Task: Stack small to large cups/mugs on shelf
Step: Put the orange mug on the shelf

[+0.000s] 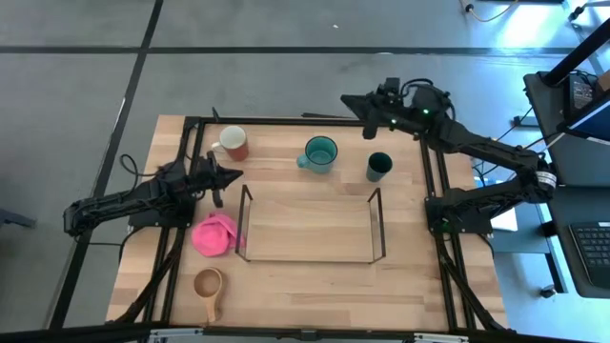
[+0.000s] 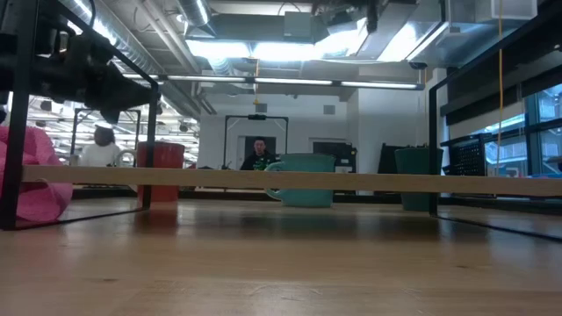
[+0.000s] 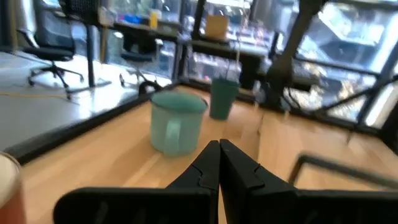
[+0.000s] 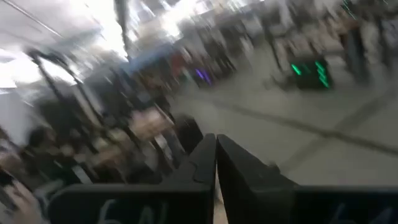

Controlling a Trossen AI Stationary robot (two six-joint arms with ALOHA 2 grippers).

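Left gripper (image 1: 232,175), closed, sits near the brown-sided, white-rimmed mug (image 1: 233,143).

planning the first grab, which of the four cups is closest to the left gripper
The white-rimmed mug with the brownish side, at the table's far left. It sits just beyond the shut left gripper; the teal mug, dark green cup and wooden cup lie farther off.

Right wrist view: right gripper (image 4: 216,163) in foreground, its two dark fingers (image 4: 193,168) pressed tip to tip w/ no gap, nothing between them. Beyond them only room: grey floor (image 4: 323,146) w/ a dark seam running across, green lights (image 4: 309,71) on a dark unit at far side, bright ceiling glare (image 4: 118,25), dark upright posts (image 4: 53,78). Background heavily smeared; no table surface, cups or shelf identifiable here.
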